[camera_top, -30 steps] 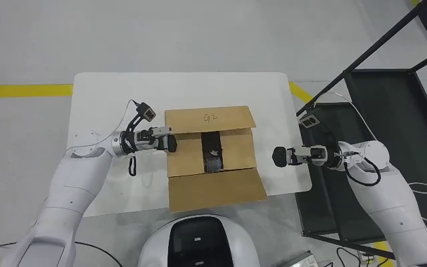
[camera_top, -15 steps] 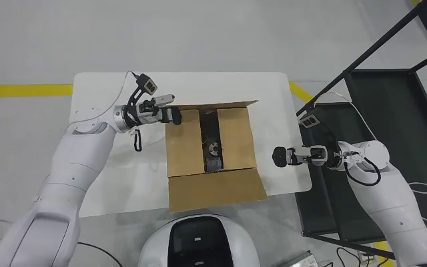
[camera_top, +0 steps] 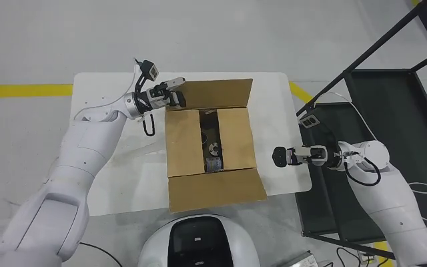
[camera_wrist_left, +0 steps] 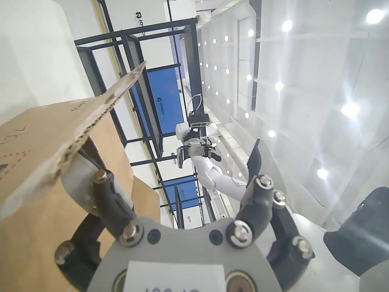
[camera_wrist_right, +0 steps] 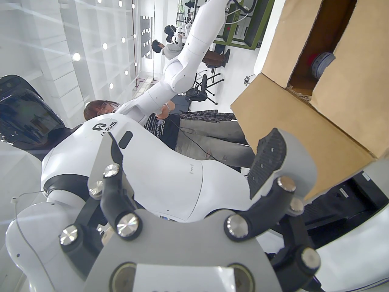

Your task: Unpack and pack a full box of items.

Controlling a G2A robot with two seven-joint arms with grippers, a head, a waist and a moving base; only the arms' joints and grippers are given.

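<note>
Fingers spread wide, the left gripper (camera_top: pixel 179 92) sits at the far-left corner of the cardboard box (camera_top: pixel 235 143) at mid-table. One finger (camera_wrist_left: pixel 77 180) is against the raised far flap (camera_top: pixel 217 93), which bears printed marks. The left arm stretches across the white table (camera_top: pixel 270 90). A slot between the flat side flaps runs far to near over dark items (camera_top: pixel 212 152). The right gripper (camera_top: pixel 277 156), also parted, hovers level just beside the box's right side, pointing at it.
</note>
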